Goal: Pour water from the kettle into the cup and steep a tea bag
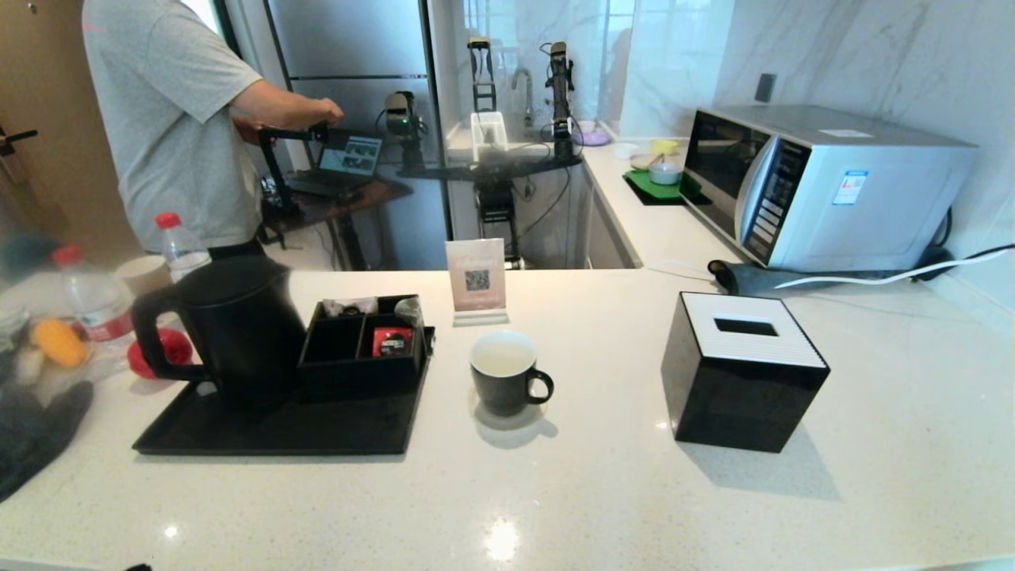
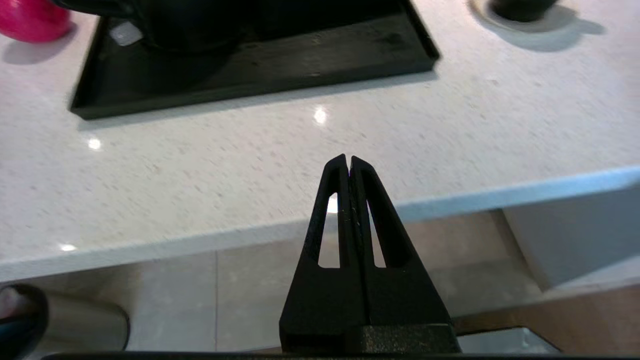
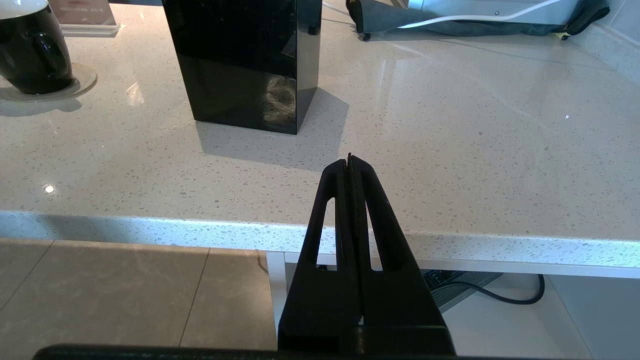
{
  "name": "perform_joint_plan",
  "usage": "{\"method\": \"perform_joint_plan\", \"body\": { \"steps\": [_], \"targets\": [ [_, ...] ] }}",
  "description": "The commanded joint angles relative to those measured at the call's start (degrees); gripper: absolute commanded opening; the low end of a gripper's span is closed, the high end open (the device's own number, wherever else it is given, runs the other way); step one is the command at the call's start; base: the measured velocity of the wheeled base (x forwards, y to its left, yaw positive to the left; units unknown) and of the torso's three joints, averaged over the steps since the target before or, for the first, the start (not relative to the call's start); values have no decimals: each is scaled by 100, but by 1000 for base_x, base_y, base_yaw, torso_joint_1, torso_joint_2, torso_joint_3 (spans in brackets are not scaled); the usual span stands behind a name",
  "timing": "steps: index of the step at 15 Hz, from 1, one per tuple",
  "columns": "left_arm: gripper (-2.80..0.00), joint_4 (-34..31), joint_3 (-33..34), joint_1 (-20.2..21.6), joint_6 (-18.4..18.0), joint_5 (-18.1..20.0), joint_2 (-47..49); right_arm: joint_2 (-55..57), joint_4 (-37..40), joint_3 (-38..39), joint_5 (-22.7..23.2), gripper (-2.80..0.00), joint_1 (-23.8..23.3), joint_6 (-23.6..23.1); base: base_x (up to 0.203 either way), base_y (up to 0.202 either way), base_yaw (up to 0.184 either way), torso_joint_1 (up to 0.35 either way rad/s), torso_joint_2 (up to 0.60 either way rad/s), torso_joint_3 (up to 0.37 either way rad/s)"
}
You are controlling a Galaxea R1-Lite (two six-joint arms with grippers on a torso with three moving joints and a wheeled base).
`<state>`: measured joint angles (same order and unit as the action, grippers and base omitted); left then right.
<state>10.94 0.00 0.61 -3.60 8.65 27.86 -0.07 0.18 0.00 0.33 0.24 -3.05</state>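
The matte black kettle (image 1: 230, 325) stands at the left of a black tray (image 1: 277, 428), its loop handle pointing left. The small black cup (image 1: 506, 381) with a white inside sits mid-counter, handle to the right, with pale water (image 1: 502, 361) in it. A red tea packet (image 1: 391, 341) lies in the black organizer box (image 1: 365, 349) on the tray. My left gripper (image 2: 348, 159) is shut and empty, hanging off the counter's front edge before the tray (image 2: 250, 70). My right gripper (image 3: 349, 161) is likewise shut and empty at the front edge, near the tissue box. Only the tip of my left gripper shows in the head view.
A black tissue box (image 1: 741, 369) stands right of the cup. A QR sign (image 1: 476, 279) is behind the cup. Water bottles (image 1: 95, 305), a tan paper cup (image 1: 144, 274) and a red object (image 1: 162, 349) crowd the left. A microwave (image 1: 825, 186) sits at the back right; a person (image 1: 174, 119) stands behind.
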Motion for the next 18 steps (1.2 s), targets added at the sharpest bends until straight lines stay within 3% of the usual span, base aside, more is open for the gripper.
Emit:
{"method": "perform_joint_plan", "body": {
  "steps": [1, 3, 8, 14, 18],
  "targets": [
    [-280, -350, 0, -260, 208, -183, -996, 7, -1, 0, 2, -280, 11, -3, 0, 0, 0, 0, 0, 0],
    [-280, -746, 0, -303, 338, -482, -1354, 7, -1, 0, 2, -280, 2, -3, 0, 0, 0, 0, 0, 0],
    [-280, -769, 0, -149, 391, -527, -1800, 7, -1, 0, 2, -280, 2, -3, 0, 0, 0, 0, 0, 0],
    [-280, -786, 0, -67, 765, -637, -2783, 7, -1, 0, 2, -280, 6, -3, 0, 0, 0, 0, 0, 0],
    [-280, -773, 0, -63, 618, -685, -2786, 7, -1, -1, 2, -280, 3, -3, 0, 0, 0, 0, 0, 0]
  ]
}}
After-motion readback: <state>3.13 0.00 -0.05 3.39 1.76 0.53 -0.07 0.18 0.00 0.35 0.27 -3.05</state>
